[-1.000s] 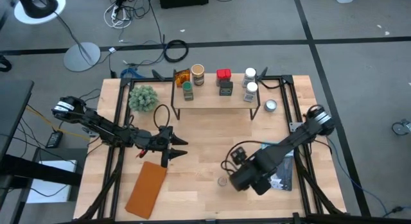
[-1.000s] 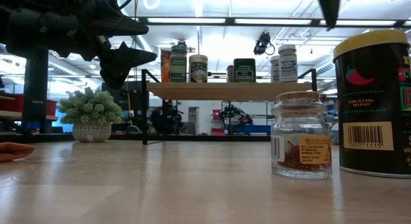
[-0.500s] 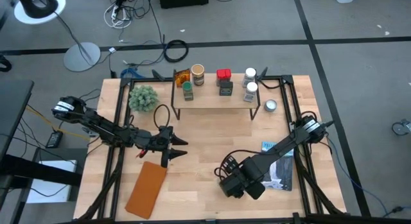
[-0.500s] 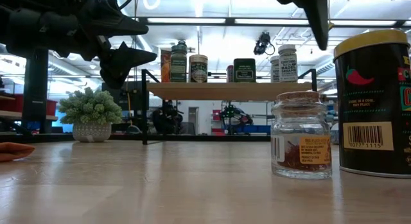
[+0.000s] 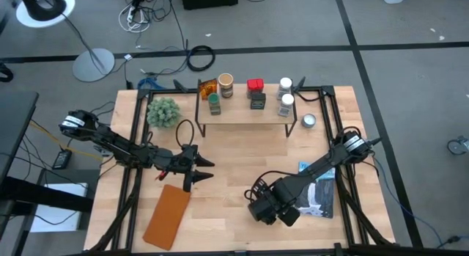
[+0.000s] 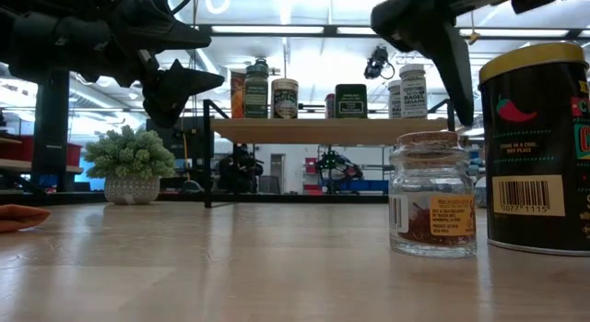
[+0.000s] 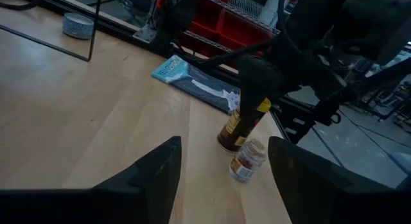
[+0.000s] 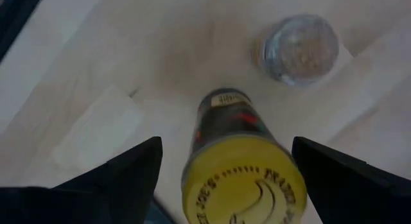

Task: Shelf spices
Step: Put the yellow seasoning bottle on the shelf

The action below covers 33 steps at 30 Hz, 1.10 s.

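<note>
On the worktop point(image 5: 234, 150), the shelf point(image 5: 245, 113) carries seven spices, well apart from both arms. The right gripper point(image 8: 221, 169) hangs directly over the yellow-lidded jar point(image 8: 241, 169), jaws spread wide to either side, not touching. The cork-topped glass jar point(image 8: 300, 47) stands just beyond. The left gripper point(image 7: 221, 166), jaws open, holds nothing.

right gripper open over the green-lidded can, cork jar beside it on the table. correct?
One slip: the lid is yellow, not green. The right wrist view shows the right gripper open over the yellow-lidded can. The rest holds: the cork jar stands beside it on the table.
</note>
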Each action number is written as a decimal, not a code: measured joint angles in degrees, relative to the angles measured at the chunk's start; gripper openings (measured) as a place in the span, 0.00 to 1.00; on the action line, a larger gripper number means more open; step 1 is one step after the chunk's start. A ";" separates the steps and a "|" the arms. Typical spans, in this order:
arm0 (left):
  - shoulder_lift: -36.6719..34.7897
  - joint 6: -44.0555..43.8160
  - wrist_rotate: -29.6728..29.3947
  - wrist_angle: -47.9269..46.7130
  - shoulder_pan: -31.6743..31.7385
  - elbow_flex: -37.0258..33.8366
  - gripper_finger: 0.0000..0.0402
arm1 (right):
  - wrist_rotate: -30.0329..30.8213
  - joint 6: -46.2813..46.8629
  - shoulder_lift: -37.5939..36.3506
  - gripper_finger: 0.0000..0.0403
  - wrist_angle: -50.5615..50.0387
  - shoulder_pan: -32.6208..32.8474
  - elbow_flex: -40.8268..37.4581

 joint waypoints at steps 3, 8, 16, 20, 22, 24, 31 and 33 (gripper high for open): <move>0.00 -0.02 0.02 0.00 0.00 0.00 0.59 | -1.04 -0.50 -0.02 0.85 0.55 -0.53 -1.22; 0.00 0.00 0.04 0.00 0.00 0.00 0.59 | -3.72 -0.92 -0.02 0.76 3.48 -1.36 -3.27; 0.00 0.00 0.17 0.00 0.00 0.00 0.59 | -4.84 -0.98 -0.04 0.56 3.96 -2.39 -3.98; 0.00 0.00 0.17 0.00 0.00 0.00 0.59 | -4.79 -0.98 -0.07 0.54 3.92 -2.47 -3.98; 0.00 0.00 0.17 0.00 0.00 0.00 0.59 | -4.77 -0.90 -0.07 0.56 3.87 -2.47 -3.98; 0.00 0.00 0.17 0.00 0.00 0.00 0.59 | -4.58 -0.88 -0.36 0.58 3.43 -2.48 -3.98; 0.00 0.00 0.15 0.00 0.00 0.00 0.59 | 0.37 -0.79 -6.46 0.55 1.69 -4.72 -4.01; 0.00 0.00 0.15 0.02 0.00 0.00 0.59 | 2.08 -0.80 -8.04 0.55 -0.03 -6.06 -2.69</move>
